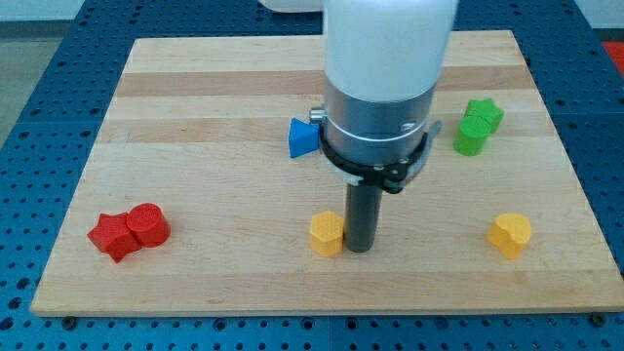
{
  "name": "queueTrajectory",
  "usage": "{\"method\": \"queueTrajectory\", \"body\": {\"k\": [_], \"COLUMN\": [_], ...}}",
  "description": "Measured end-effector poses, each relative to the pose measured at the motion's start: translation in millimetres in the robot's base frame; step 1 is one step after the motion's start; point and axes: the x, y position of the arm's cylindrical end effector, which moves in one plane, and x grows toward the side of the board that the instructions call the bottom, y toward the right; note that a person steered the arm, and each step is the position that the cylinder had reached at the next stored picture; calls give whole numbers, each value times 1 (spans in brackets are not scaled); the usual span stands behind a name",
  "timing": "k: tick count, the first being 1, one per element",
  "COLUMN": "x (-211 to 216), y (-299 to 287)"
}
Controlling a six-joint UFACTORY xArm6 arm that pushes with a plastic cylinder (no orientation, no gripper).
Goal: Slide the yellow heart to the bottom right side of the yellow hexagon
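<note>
The yellow heart (pixel 510 234) lies near the view's bottom right of the wooden board (pixel 195 97). The yellow hexagon (pixel 327 233) sits at the bottom centre. My tip (pixel 360 249) is right beside the hexagon, on its right side, touching or nearly touching it. The heart is far to the right of my tip, with open board between them. The arm's white and grey body hides the board's upper middle.
A blue block (pixel 303 137) shows partly behind the arm, left of it. A green star (pixel 485 113) and a green cylinder (pixel 470 136) sit together at the upper right. A red star (pixel 112 235) and a red cylinder (pixel 148 224) touch at the bottom left.
</note>
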Motion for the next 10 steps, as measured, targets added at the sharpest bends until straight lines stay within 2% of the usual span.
{"method": "queueTrajectory", "body": {"k": [1,2,3,6,8,10], "x": [5,29,48,49,14,10], "y": [4,29,71,210,229,219]}}
